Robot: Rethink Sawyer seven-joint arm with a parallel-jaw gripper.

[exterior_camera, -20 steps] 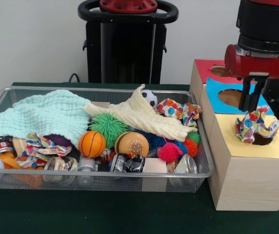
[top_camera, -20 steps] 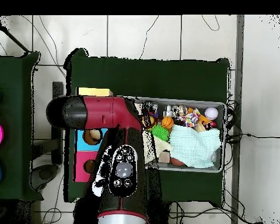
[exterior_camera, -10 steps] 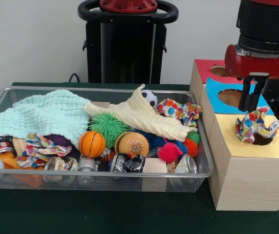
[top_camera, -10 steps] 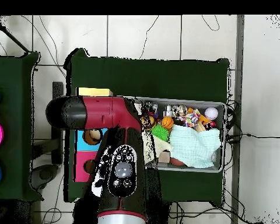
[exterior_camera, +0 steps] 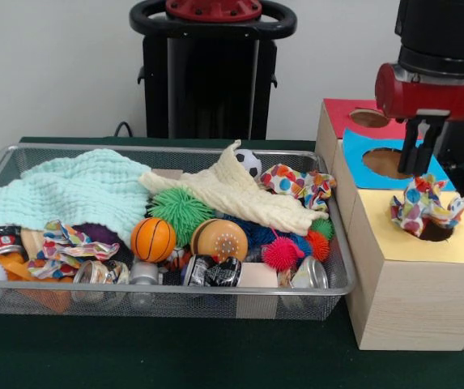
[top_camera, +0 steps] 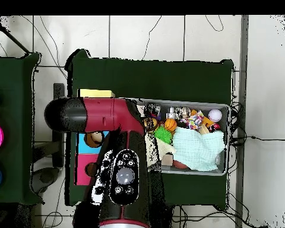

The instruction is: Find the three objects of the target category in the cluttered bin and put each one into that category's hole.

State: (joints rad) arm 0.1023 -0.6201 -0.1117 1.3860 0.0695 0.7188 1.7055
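A crumpled cloth with coloured dots (exterior_camera: 426, 207) sits in the round hole of the yellow-topped box (exterior_camera: 458, 243), partly sticking out. My gripper (exterior_camera: 417, 168) hangs just above it, closed and holding nothing, clear of the cloth. Two more dotted cloths lie in the wire bin (exterior_camera: 175, 289): one (exterior_camera: 299, 185) at its right end, one (exterior_camera: 65, 243) near the front left. In the overhead view my arm (top_camera: 124, 172) covers the gripper and most of the boxes.
Behind the yellow top are a blue top with a hole (exterior_camera: 385, 162) and a red one (exterior_camera: 368, 118). The bin also holds a mint cloth (exterior_camera: 70, 190), a cream cloth (exterior_camera: 232, 194), spiky balls, a small basketball (exterior_camera: 152, 239) and cans.
My gripper has risen a little from the dotted cloth, which stays lying in the yellow box's hole. The bin's contents have not moved.
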